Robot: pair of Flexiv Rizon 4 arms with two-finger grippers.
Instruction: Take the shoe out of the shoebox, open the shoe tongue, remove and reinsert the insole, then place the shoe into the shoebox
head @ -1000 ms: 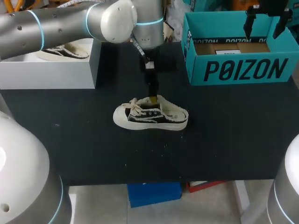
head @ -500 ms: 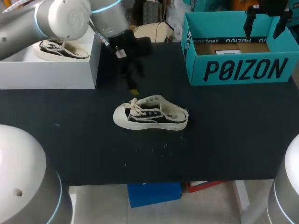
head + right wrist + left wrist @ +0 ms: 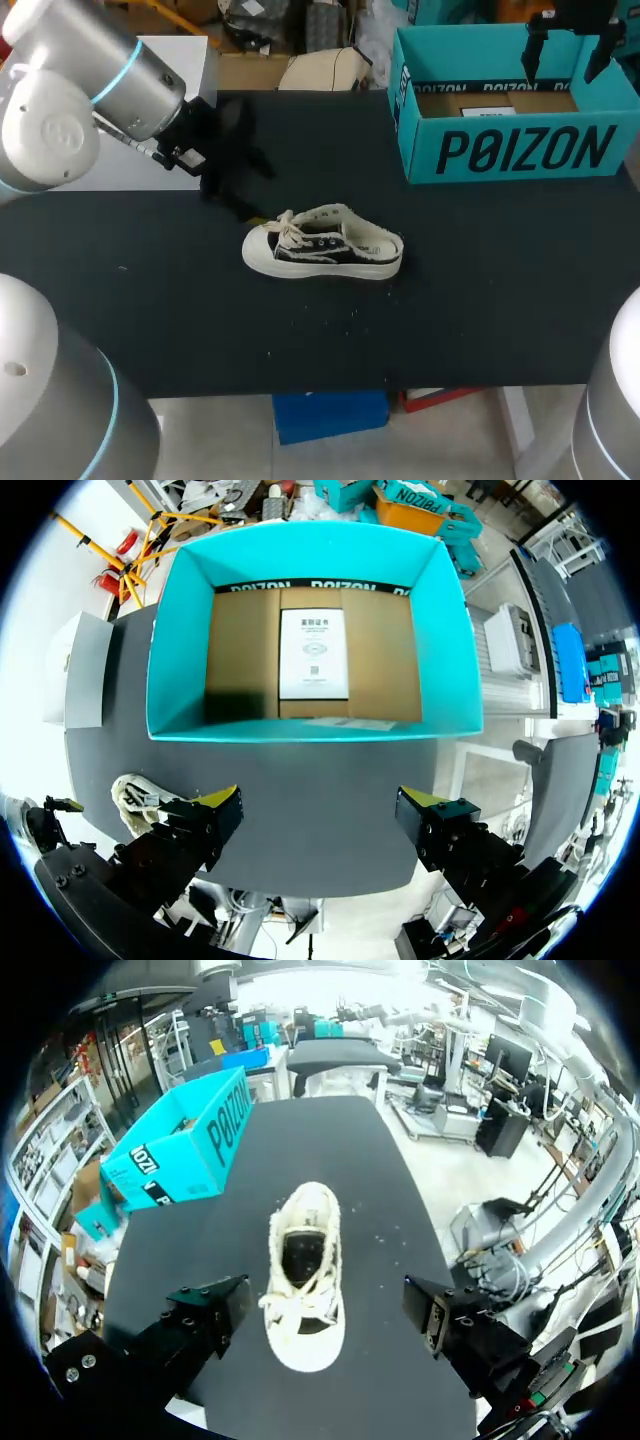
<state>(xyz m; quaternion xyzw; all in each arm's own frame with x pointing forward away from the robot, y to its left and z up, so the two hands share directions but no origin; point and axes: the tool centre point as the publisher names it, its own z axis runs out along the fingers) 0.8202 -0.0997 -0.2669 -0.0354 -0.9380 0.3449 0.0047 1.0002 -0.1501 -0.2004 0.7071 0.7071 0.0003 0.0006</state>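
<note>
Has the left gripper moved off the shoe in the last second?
Yes. The left gripper has pulled back from the shoe opening, leftward toward the white box; the shoe lies unmoved.

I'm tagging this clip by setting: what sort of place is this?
Probably a robot lab workbench: a robot arm hangs over a black table, with one shoe and an open teal shoebox laid out like test props.

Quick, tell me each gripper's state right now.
Left gripper: open, empty; the shoe lies ahead of it.
Right gripper: open, empty, over the shoebox.
</note>
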